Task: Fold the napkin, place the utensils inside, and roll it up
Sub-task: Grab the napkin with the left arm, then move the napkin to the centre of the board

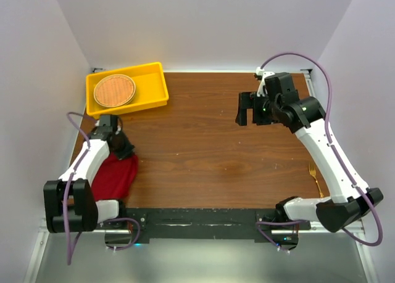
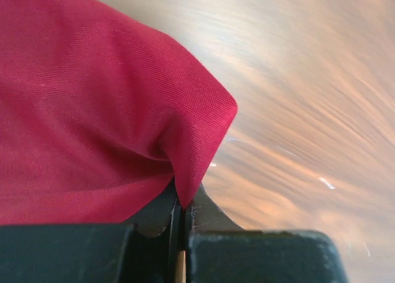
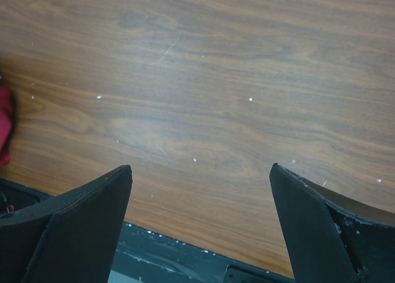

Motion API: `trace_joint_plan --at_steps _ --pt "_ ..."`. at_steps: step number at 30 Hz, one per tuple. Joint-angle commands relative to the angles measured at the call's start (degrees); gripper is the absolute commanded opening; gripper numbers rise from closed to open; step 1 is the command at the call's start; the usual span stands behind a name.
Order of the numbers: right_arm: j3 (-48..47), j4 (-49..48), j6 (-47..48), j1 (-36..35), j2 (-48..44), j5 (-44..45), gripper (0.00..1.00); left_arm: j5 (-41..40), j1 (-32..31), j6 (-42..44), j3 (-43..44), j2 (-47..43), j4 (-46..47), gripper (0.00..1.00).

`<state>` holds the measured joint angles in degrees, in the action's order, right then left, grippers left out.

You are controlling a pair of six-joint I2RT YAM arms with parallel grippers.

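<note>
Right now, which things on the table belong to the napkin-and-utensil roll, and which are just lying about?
For the job: red napkin, pinched in the left gripper; gold fork.
Lying about: yellow tray; round woven mat in it.

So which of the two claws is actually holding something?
The left claw, shut on the red napkin; the right claw is wide open over the table, holding nothing.

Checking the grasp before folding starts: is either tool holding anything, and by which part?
The left tool is shut on the napkin, pinching a bunched bit of its edge near a corner. The right tool is open, holding nothing.
</note>
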<state>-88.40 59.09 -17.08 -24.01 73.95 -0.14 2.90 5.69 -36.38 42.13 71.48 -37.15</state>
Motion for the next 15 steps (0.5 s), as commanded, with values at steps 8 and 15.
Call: trace_joint_plan --at_steps 8,15 --pt "2.5 0.7 0.6 -0.2 2.6 -5.7 0.98 19.9 -31.2 -10.6 22.8 10.5 16.6 0.0" --pt "8.1 -1.0 -1.1 -0.2 2.7 -7.5 0.98 21.2 -40.8 -8.3 20.0 17.2 13.3 0.0"
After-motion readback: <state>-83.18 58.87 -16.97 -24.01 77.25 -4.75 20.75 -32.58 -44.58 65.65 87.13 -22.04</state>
